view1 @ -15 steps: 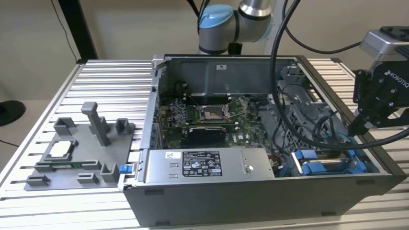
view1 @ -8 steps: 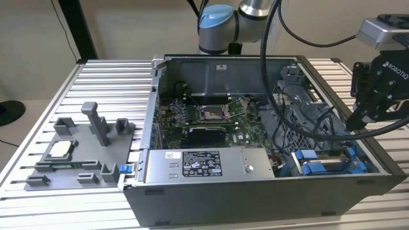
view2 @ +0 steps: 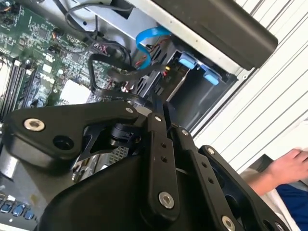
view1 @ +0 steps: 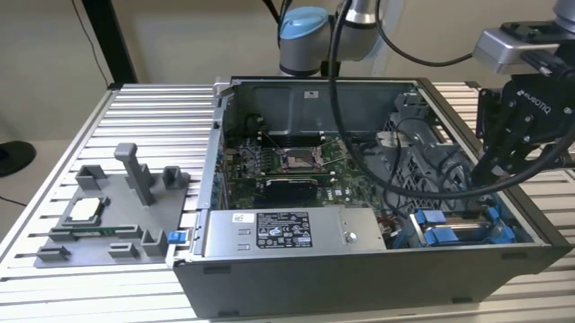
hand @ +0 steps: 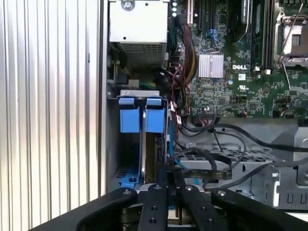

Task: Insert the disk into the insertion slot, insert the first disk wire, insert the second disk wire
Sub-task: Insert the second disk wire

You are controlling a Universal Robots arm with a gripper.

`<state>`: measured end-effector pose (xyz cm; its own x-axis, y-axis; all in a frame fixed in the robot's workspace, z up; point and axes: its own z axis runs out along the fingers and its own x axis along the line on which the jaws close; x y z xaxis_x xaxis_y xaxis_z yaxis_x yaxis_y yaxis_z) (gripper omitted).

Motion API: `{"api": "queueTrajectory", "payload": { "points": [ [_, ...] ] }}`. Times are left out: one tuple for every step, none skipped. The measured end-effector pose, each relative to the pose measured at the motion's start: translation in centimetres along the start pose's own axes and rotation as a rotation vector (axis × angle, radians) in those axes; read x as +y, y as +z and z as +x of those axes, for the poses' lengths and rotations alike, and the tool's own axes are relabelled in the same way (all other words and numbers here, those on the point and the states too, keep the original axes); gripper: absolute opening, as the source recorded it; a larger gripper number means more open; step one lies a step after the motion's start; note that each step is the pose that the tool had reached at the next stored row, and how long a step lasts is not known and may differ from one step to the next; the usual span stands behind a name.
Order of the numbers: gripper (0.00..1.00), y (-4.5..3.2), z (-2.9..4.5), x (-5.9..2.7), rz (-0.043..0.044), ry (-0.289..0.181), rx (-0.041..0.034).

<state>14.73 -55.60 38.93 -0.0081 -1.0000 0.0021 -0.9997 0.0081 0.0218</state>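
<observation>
By insertion slot, tool — pinched closed

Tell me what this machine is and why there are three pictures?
It is a robot arm working inside an open computer on a metal table. One picture is taken from off the arm; the other two come from cameras riding near its wrist, looking past its pincer. The pincer is closed, apparently on a black flat wire, close to the slot with blue rails. A grey tray with upright posts sits on the table next to the computer.
</observation>
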Motion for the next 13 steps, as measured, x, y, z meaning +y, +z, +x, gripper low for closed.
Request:
{"api": "queueTrajectory", "payload": {
  "points": [
    [0.0,0.02,0.07,0.36,0.0059,0.0,0.0],
    [0.0,0.05,0.13,0.75,0.013,0.0,0.0],
    [0.0,0.09,0.17,1.12,0.0203,0.0,-0.0002],
    [0.0,0.15,0.22,1.46,0.0279,0.0,-0.0002],
    [0.0,0.22,0.27,1.81,0.0367,0.0,-0.0003],
    [0.0,0.29,0.3,2.14,0.0446,0.0,-0.0003],
    [0.0,0.37,0.33,2.51,0.0536,0.0,-0.0004],
    [0.0,0.43,0.35,2.81,0.0617,0.0,-0.0005],
    [0.0,0.5,0.37,3.15,0.0727,0.0,-0.0008],
    [0.0,0.56,0.39,3.44,0.0847,0.0,-0.0012],
    [0.0,0.6,0.42,3.65,0.0976,0.0,-0.0016],
    [0.0,0.63,0.45,3.73,0.1122,0.0,-0.0027],
    [0.0,0.64,0.47,3.75,0.1259,0.0,-0.0034]
  ]
}}
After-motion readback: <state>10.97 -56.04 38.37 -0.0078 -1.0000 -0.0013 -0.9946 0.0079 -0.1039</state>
